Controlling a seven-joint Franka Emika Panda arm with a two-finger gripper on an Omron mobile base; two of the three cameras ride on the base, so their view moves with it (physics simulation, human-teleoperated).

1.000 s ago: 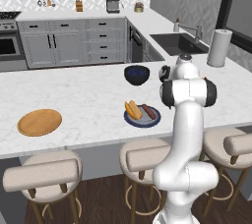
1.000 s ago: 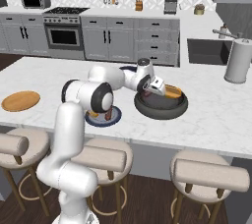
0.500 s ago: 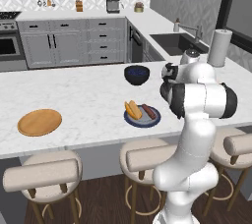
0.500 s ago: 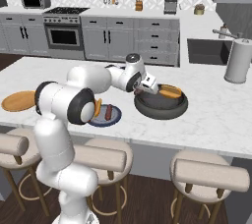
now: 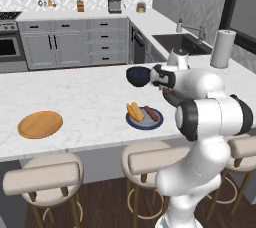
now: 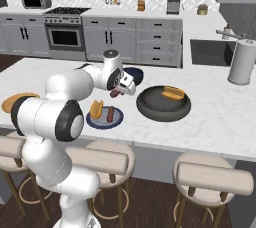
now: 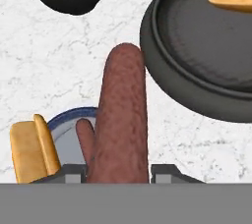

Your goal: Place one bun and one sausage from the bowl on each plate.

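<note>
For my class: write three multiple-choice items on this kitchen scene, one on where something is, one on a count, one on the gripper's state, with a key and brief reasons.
1. Where is the wooden plate?
A. on the counter, apart from the other dishes
B. inside the sink
C. on a stool

2. How many buns lie in the dark bowl?
A. none
B. one
C. three

3. What is the gripper doing?
A. open over the stove
B. shut on a sausage
C. shut on a bun

Key: 1 A, it sits alone, bare. 2 B, a single bun shows there. 3 B, the hand view shows the sausage between the fingers.
</note>
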